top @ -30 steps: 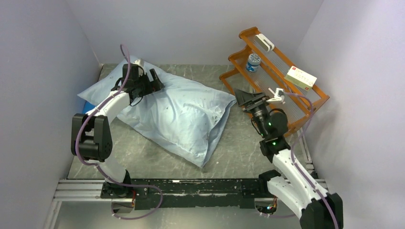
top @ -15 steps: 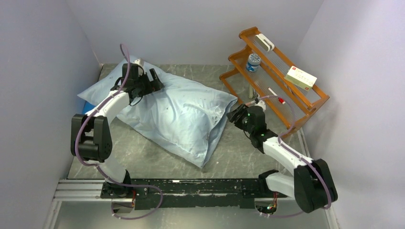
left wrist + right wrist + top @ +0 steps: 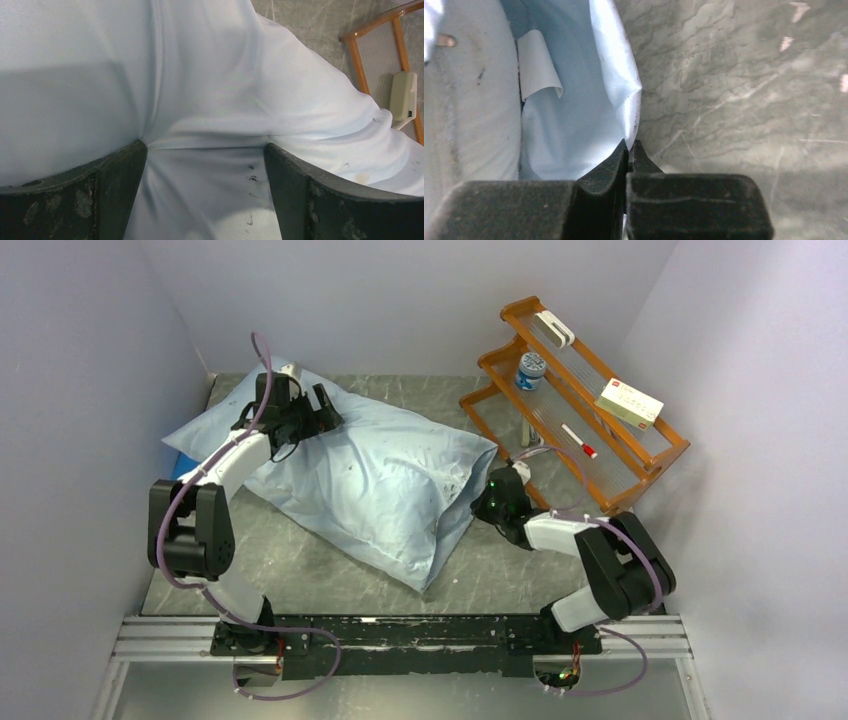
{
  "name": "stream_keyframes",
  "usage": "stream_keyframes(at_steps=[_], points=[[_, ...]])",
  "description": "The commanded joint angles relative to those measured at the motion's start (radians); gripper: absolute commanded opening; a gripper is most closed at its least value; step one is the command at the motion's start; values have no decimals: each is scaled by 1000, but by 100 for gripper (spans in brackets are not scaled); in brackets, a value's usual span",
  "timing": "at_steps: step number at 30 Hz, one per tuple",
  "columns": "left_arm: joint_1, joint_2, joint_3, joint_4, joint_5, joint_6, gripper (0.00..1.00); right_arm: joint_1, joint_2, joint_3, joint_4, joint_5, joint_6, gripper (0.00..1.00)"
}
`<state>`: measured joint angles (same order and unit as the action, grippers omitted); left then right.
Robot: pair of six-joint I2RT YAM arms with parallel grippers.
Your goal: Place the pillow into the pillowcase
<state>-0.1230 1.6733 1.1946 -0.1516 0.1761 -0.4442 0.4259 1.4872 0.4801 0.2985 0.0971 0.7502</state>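
The pale blue pillowcase (image 3: 370, 480) lies plump and slanted across the table, its mouth facing right. In the right wrist view the white pillow (image 3: 469, 100) shows inside that mouth, behind the pillowcase (image 3: 569, 125) lining. My right gripper (image 3: 480, 502) sits low at the mouth. Its jaws (image 3: 630, 146) are shut on the pillowcase's hem. My left gripper (image 3: 310, 410) rests on the upper middle of the pillowcase, open. Its fingers (image 3: 120, 170) press into the pillowcase (image 3: 210, 90) cloth, which bulges between them, nothing pinched.
An orange wooden rack (image 3: 600, 430) stands at the back right with a blue-lidded jar (image 3: 531, 368), a white box (image 3: 629, 403) and a red pen (image 3: 578, 440). A bright blue mat (image 3: 181, 462) peeks out under the pillowcase's left end. Walls close in on three sides.
My right arm swung down from beside the rack to the pillowcase's mouth, and its jaws went from open to shut on the hem. The left arm has not moved.
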Motion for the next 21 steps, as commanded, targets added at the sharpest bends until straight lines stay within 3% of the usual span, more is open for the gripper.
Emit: stream_keyframes(at_steps=[1, 4, 8, 9, 11, 15, 18, 21], points=[[30, -18, -52, -167, -31, 14, 97, 3, -148, 17, -160, 184, -78, 0], [29, -77, -72, -157, 48, -20, 97, 2, -289, -44, -252, 263, -108, 0], [-2, -151, -70, -157, 129, -28, 96, 2, -341, -63, -306, 298, -82, 0], [-22, -167, -58, -171, 127, -20, 96, 1, -358, -47, -343, 297, -71, 8], [-66, -190, -27, -214, 107, 6, 96, 1, -411, 12, -424, 287, -57, 41], [-147, -226, 11, -279, 47, 65, 96, 3, -547, 116, -526, 155, -12, 58], [-159, -252, -1, -270, 34, 80, 95, 5, -639, 42, -392, -21, 56, 68], [-159, -266, -4, -273, 33, 93, 95, 17, -653, -55, -220, -92, 134, 89]])
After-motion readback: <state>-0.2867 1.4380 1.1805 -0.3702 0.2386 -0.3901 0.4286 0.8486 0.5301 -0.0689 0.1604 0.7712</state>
